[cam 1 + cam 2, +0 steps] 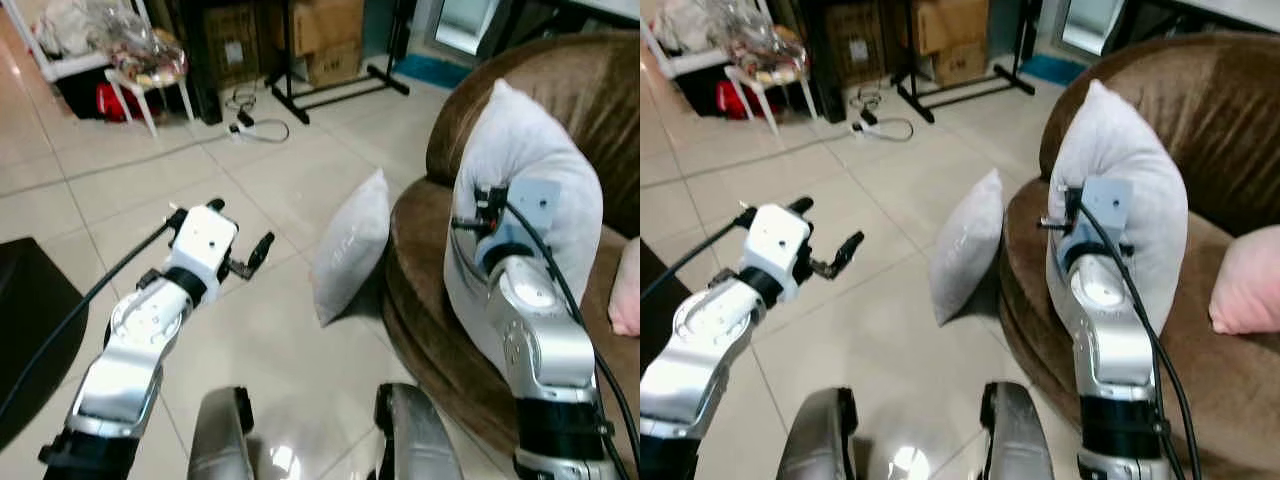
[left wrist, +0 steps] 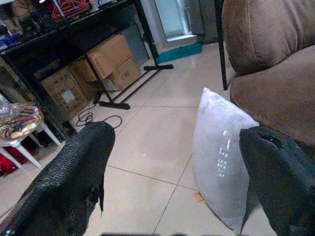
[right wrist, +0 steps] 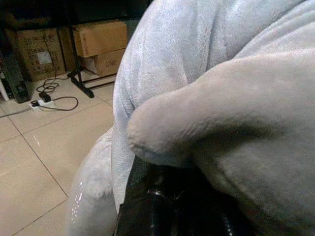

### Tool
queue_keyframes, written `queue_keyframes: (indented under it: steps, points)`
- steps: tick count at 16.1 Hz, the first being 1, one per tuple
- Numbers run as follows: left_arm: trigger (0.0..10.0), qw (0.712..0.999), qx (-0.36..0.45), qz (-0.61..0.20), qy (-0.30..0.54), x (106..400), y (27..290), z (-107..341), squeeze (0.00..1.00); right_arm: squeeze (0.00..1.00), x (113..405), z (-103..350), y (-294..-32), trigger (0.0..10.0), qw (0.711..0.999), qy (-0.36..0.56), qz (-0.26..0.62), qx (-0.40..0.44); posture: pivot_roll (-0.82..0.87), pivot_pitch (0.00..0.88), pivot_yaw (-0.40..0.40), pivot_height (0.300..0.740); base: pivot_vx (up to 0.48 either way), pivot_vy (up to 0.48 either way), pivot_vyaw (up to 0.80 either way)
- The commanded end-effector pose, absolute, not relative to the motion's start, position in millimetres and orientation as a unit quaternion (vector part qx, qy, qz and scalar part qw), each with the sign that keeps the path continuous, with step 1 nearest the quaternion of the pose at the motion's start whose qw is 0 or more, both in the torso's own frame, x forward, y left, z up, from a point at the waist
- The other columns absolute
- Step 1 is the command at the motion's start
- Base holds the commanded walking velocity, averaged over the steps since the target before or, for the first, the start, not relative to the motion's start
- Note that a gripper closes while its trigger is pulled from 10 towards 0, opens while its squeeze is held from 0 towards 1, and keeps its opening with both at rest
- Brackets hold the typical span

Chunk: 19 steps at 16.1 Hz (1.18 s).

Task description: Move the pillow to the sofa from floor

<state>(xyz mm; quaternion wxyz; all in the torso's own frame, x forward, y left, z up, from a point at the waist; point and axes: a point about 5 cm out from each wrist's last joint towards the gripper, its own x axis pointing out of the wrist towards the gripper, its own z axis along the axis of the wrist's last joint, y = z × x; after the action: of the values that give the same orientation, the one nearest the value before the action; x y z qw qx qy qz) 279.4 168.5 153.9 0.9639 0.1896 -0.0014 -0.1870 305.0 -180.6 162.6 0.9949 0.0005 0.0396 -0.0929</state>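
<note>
The right gripper [image 1: 482, 215] is raised over the front edge of the brown sofa [image 1: 590, 110], its black fingers [image 3: 162, 196] closed on a fold of a grey pillow [image 1: 525, 160]. This held pillow stands upright above the seat cushion, its upper corner level with the sofa's backrest; whether its lower edge touches the seat cannot be told. In the right wrist view the plush fabric bulges over the fingers and hides their tips.

A second grey pillow [image 1: 350, 245] stands on edge on the tiled floor [image 1: 150, 190], leaning against the sofa's rounded base. It lies between the two arms.

The left gripper [image 1: 235, 240] hovers over the floor to the left of that pillow, well apart from it. Its two fingers are spread wide and hold nothing; in the left wrist view the floor pillow appears between them, farther off.

A pink cushion [image 1: 1245, 280] rests on the sofa seat to the right of the held pillow.

Background: cardboard boxes [image 1: 320, 35], a black stand [image 1: 335, 90], a power strip with cable [image 1: 255, 125] and a small white stool [image 1: 150, 75].
</note>
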Motion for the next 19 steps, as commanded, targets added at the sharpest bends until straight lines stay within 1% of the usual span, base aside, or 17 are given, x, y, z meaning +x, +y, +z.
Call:
queue_keyframes:
  steps: [1,9,16,18,19]
  points:
    - [10.0,0.963,0.194,-0.187,0.002,280,168,151,0.0,0.0,302,149,-187,10.0,0.991,0.074,-0.109,0.005,-0.1,0.0,-0.014,0.641,0.0,0.0,0.0]
    - [10.0,0.963,0.192,-0.189,0.002,281,165,151,0.0,0.0,300,147,-188,10.0,0.99,0.08,-0.112,0.009,-0.1,0.0,-0.012,0.736,0.0,0.0,0.0]
    - [10.0,0.963,0.191,-0.191,0.002,282,163,150,0.0,0.0,299,150,-188,10.0,0.99,0.077,-0.114,0.012,-0.1,0.0,-0.009,0.74,0.0,0.0,0.0]
    - [10.0,0.962,0.193,-0.191,0.002,282,163,151,0.0,0.0,300,166,-186,10.0,0.992,0.033,-0.113,0.038,-0.1,0.0,-0.004,0.74,0.0,0.0,0.0]
    - [10.0,0.962,0.193,-0.19,0.002,282,164,151,0.0,0.0,302,178,-182,10.0,0.993,0.005,-0.1,0.064,-0.11,0.0,0.002,0.74,0.0,0.0,0.0]
